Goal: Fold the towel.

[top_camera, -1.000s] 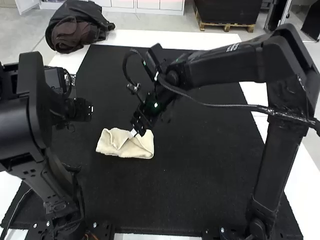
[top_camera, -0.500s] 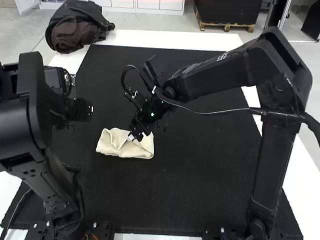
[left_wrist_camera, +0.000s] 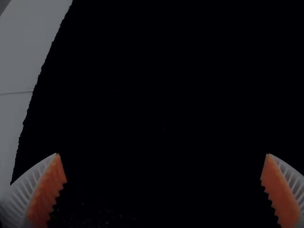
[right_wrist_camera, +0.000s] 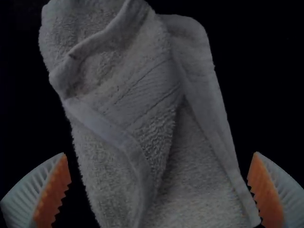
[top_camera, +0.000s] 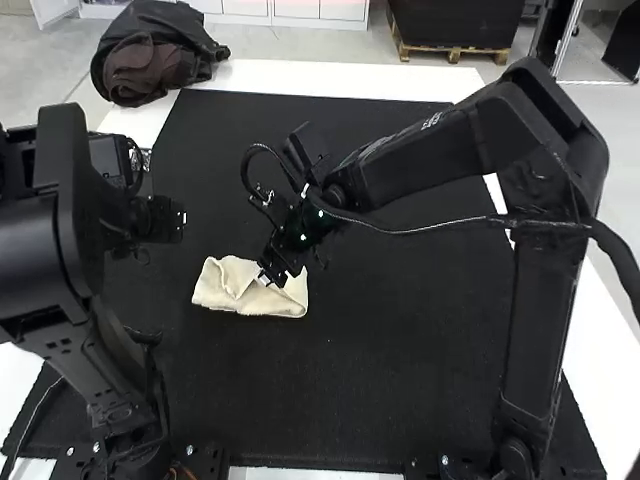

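Taking twelve o'clock as the far end of the black mat [top_camera: 400, 350], I see the cream towel [top_camera: 272, 301] lying on it under the right gripper [top_camera: 272, 278], which comes in from about one o'clock and sits over the towel's far side, a little toward three. Most of the cloth spreads from the fingertips toward eight o'clock. That gripper is plainly the nearer; the left gripper [left_wrist_camera: 162, 154] hangs well apart, toward eleven, its fingers wide with nothing between them.

The right one is unclenched too, a finger at each side of the towel, so closing would pinch across its width; whether they touch it I can't tell.

The towel is already a layered, oblong bundle, its long axis running nine to three, with a loose hemmed flap slanting across it from one toward seven.
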Controlling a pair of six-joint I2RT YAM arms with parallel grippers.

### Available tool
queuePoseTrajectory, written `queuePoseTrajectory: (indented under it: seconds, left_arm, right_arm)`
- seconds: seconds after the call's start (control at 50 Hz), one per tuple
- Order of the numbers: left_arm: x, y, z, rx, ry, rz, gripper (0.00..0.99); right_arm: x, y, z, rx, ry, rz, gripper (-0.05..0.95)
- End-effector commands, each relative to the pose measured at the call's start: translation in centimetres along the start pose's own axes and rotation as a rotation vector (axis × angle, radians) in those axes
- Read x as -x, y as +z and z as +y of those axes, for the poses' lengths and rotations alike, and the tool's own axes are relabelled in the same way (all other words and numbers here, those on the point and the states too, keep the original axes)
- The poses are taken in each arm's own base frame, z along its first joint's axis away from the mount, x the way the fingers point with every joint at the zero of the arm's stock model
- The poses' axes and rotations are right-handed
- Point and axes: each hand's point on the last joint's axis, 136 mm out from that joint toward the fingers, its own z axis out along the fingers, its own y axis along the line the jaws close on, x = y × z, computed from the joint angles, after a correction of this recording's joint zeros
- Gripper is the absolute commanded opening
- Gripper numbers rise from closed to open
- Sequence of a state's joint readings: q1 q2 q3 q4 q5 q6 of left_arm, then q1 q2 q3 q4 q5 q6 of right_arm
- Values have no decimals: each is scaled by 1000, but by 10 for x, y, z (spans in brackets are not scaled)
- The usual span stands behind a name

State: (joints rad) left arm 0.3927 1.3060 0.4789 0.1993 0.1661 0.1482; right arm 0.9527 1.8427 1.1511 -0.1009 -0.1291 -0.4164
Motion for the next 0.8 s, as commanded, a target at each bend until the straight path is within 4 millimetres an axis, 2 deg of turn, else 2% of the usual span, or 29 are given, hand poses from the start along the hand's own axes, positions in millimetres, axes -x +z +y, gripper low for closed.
queuePoseTrajectory:
  seconds: [0.0, 0.3, 0.54, 0.78]
  left_arm:
    - [13, -6, 0, -5, -4, -44, 962]
    - [13, -6, 0, -15, -9, -43, 962]
    - [13, -6, -1, -16, -9, -45, 962]
    - [12, -6, -1, -18, -10, -41, 962]
  right_arm:
    - [-4, 4, 1, -15, -24, 10, 857]
    - [-3, 12, -1, -35, -30, 0, 857]
    - [0, 19, 7, -28, -44, -9, 856]
    - [1, 25, 6, -33, -43, -22, 856]
